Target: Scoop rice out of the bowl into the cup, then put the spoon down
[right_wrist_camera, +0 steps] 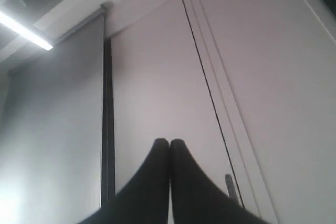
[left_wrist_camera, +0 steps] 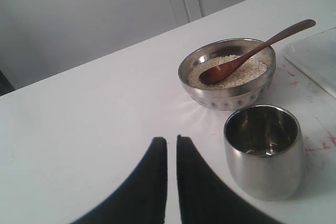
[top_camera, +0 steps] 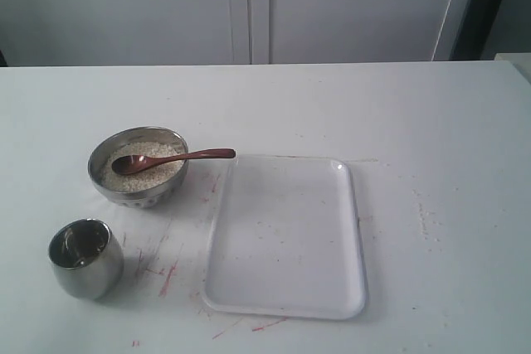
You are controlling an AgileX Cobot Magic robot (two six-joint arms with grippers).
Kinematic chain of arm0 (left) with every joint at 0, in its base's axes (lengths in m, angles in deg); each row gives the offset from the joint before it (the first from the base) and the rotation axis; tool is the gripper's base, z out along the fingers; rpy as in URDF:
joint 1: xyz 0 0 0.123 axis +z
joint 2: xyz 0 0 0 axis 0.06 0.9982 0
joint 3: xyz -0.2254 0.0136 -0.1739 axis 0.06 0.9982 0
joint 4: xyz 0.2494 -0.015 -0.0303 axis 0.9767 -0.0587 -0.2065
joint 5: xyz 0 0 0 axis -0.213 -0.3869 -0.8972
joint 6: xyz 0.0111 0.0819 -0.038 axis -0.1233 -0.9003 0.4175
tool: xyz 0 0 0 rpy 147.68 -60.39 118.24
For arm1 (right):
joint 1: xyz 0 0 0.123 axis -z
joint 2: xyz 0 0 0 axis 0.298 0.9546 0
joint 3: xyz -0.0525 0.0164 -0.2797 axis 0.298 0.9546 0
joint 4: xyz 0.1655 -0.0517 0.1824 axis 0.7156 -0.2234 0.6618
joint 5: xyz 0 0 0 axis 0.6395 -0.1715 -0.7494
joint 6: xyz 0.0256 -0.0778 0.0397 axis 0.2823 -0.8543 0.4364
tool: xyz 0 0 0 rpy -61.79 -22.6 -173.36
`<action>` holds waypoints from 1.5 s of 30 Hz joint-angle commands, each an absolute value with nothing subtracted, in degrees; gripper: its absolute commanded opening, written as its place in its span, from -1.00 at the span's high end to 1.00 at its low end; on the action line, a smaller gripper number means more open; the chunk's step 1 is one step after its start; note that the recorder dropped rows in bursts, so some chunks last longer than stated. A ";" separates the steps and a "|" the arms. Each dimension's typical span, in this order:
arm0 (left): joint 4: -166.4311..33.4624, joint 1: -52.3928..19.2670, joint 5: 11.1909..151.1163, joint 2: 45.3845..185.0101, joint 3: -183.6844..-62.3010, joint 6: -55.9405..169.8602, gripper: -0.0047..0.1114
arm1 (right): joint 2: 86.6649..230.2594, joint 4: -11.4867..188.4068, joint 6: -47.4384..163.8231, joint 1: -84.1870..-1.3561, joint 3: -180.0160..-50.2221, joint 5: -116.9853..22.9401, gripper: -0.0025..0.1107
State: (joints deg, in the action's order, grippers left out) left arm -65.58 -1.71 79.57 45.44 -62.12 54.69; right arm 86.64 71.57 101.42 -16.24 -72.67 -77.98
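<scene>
White tabletop (top_camera: 431, 122) is stretching out under pale cabinet doors (top_camera: 249, 6), and neither arm is showing in the exterior view; I am reading this as the very start, with the scooping not yet begun. The steel bowl (top_camera: 137, 196) is sitting on the left side of the table, holding the rice (top_camera: 158, 173); the wooden spoon (top_camera: 178, 157) is lying with its head on the grains and its handle leaning over the rim, pointing toward the white plastic tray (top_camera: 286, 238) just beside the bowl. The steel cup (top_camera: 87, 275) is standing upright nearer the front edge, near the bowl but apart from it; I am seeing no rice inside it.

The left gripper (left_wrist_camera: 171, 141) is hanging above bare table, looking toward cup and bowl, its jaws all but closed with only a thin slit between them and nothing held; the right gripper (right_wrist_camera: 169, 142) is pointing up at the wall and ceiling, jaws pressed together and empty.

Judging from this, the next move is calling for one gripper to spread its jaws, come down over the free end of the handle and pinch it; the handle is slim and propped on a curved rim, so I am expecting it to roll or slide unless the jaws are closing squarely across it.
</scene>
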 commanded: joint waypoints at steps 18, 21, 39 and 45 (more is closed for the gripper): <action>-65.97 -1.87 79.91 45.38 -62.30 54.77 0.67 | 106.73 65.02 103.99 -25.06 -115.57 -43.51 0.96; -65.97 -1.87 79.91 45.38 -62.30 54.77 0.67 | 111.11 65.02 102.79 -26.79 -119.73 -38.04 0.96; -65.97 -1.87 79.91 45.38 -62.30 54.77 0.67 | 137.82 105.74 52.16 -33.26 -132.67 1.93 0.96; -65.97 -1.87 79.91 45.38 -62.30 54.77 0.67 | 143.04 106.60 48.43 -33.26 -132.91 2.42 0.96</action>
